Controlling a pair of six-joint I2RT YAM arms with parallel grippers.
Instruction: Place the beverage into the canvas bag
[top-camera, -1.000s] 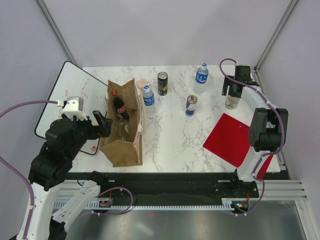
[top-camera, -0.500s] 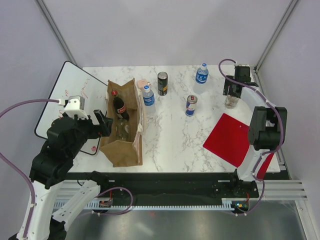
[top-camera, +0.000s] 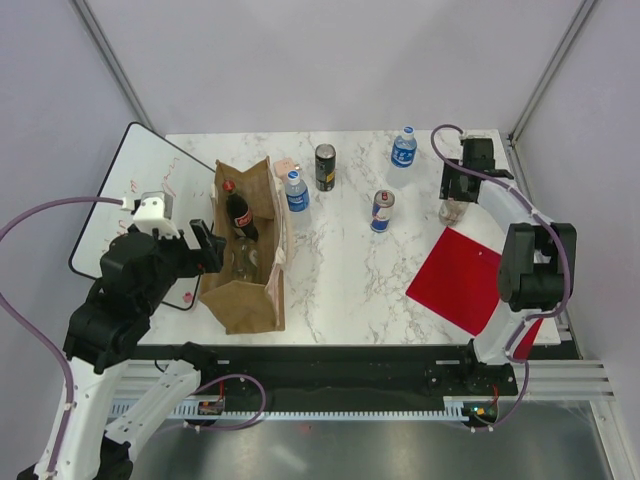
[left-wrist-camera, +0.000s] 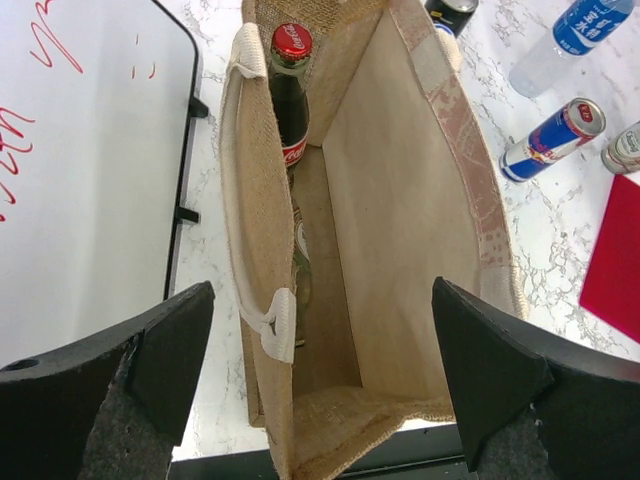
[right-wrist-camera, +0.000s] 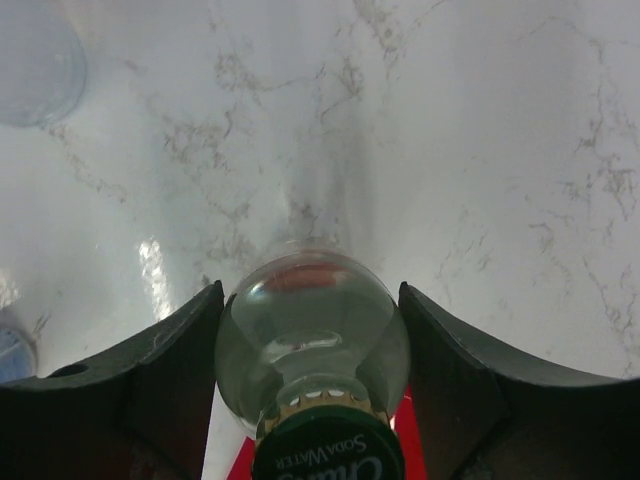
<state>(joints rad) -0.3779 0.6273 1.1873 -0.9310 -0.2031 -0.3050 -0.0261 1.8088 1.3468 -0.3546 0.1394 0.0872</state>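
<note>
Taking the tabletop as a clock seen from above, the soda-water bottle (right-wrist-camera: 310, 345) stands at about 2 o'clock, near the far right corner, just beyond the red sheet (top-camera: 462, 280). From overhead it is almost wholly hidden under the right gripper (top-camera: 455, 192); only a pale sliver of glass shows. The right wrist view gives more: clear glass shoulders and a green cap cut off by the bottom edge, its lettering partly lost. Both of that gripper's fingers (right-wrist-camera: 160, 390) lie against the sides of the bottle with no gap to be seen, and its base sits on the marble.

The canvas bag (top-camera: 245, 300) stands upright at about 8 o'clock, mouth open. Inside, a cola bottle (left-wrist-camera: 290, 90) leans at the far end; deeper down a second, clear bottle (left-wrist-camera: 300, 270) is hard to make out in the shadow. The left gripper (top-camera: 205, 247) hangs at the bag's 9 o'clock side, fingers spread wide, with nothing between them. A whiteboard (top-camera: 125, 190) lies at 9 o'clock, partly hidden by the arm.
</note>
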